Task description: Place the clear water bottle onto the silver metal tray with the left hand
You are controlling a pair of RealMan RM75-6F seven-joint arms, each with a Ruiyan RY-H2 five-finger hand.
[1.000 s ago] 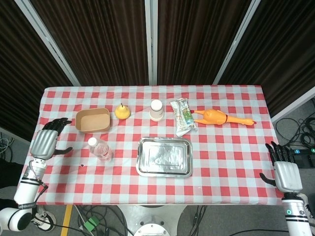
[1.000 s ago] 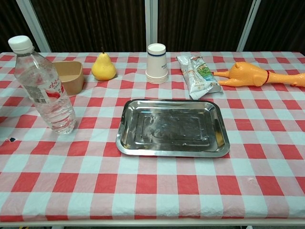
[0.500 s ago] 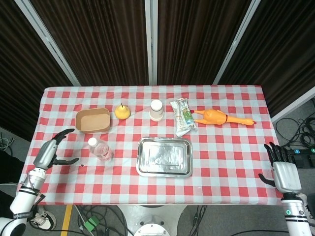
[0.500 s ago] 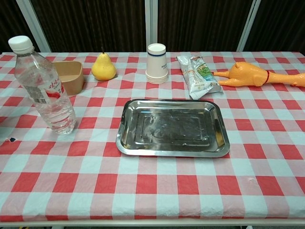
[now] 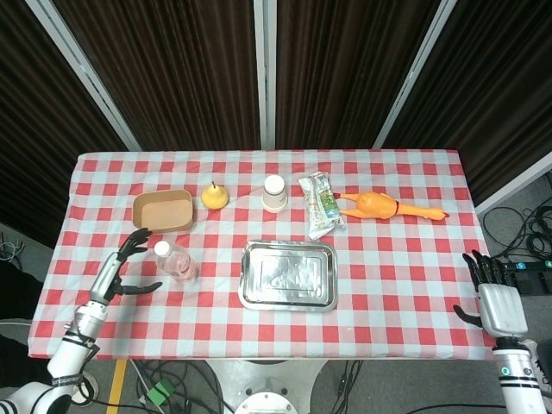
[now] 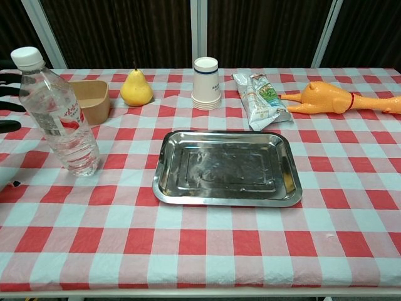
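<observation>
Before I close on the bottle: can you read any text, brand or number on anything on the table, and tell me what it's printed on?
No text can be read.
Water bottle: red print on its label, too blurred to read.
Paper cup: a dark band with small print near the top, too small to read.
Snack packet: green and blue printing, illegible.
Metal tray, pear, brown bowl, rubber chicken: no markings visible.
</observation>
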